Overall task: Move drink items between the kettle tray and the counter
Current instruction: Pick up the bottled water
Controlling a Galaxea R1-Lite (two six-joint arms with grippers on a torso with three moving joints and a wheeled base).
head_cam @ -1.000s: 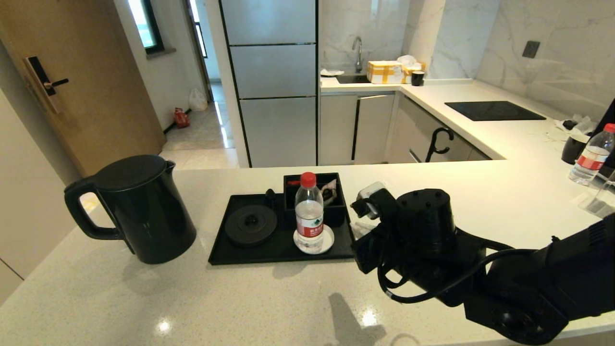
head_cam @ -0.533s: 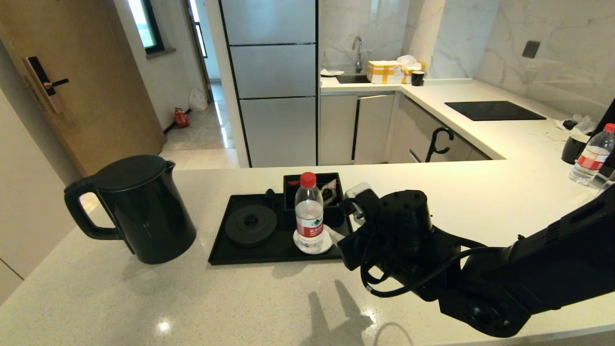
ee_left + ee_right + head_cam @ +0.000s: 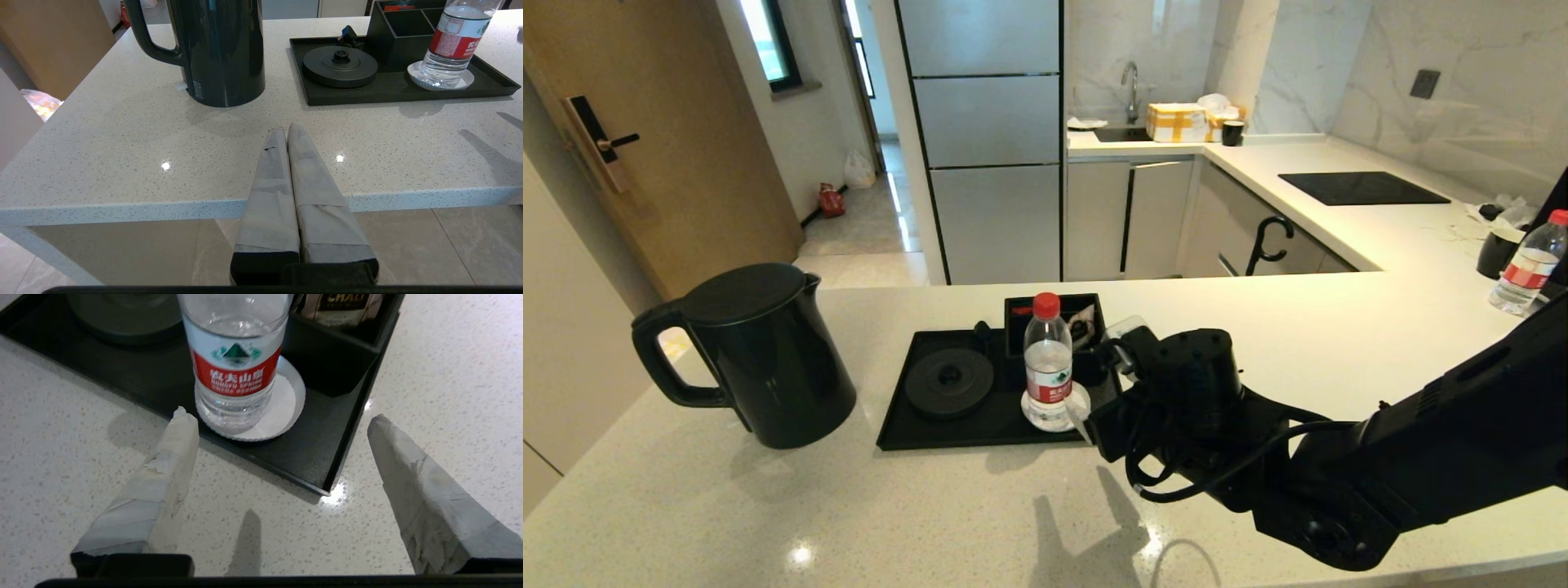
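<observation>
Head view, right arm: the black arm reaches in from the right, low over the glossy off-white speckled stone counter (image 3: 980, 523), its right gripper (image 3: 1094, 384) near the small clear plastic water bottle with red cap (image 3: 1048, 359).
Head view, bottle: upright on a white round coaster (image 3: 1081, 404) in the flat black rectangular tray (image 3: 907, 425).
Head view, kettle: the tall glossy black electric kettle (image 3: 760, 359) stands on the counter, left of the tray.
Left wrist view: the left gripper (image 3: 287, 131) hangs at the counter's near edge, taped fingers pressed together, well apart from the kettle (image 3: 220, 49).
Right wrist view: the right gripper (image 3: 282, 416) has its fingers (image 3: 179, 433) spread wide; the bottle (image 3: 235, 363) stands just beyond the tips, not touched.
</observation>
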